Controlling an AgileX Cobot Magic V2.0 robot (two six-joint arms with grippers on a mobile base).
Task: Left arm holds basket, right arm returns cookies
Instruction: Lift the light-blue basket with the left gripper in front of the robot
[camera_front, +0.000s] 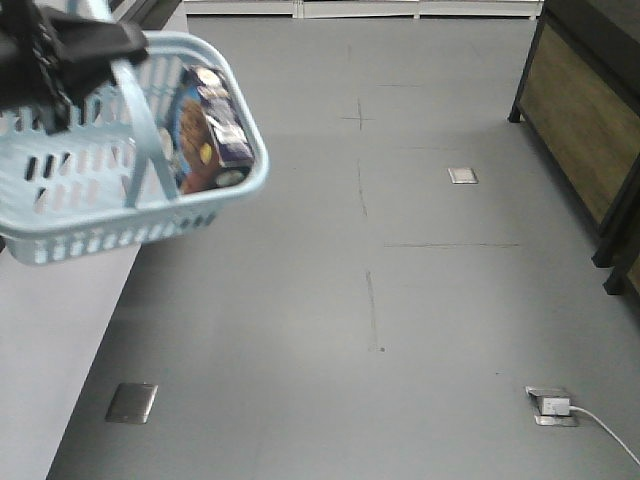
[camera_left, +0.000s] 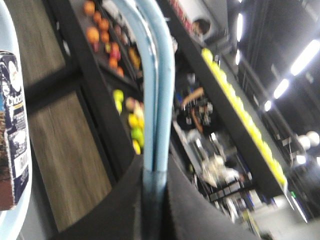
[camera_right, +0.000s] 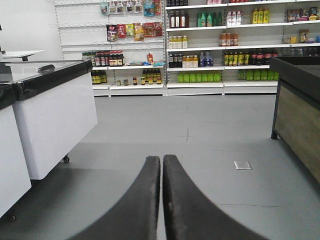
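While the basket is hung at the far left from the left gripper clamped on its handles, cookies lying inside, the empty, pressed-together right gripper is best opened wide before the box is approached.

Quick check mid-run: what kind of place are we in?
Most likely a grocery store, or a mock-up of one: wall shelves stocked with bottled drinks, fruit on display in the left wrist view, and a light blue shopping basket carrying a cookie box.
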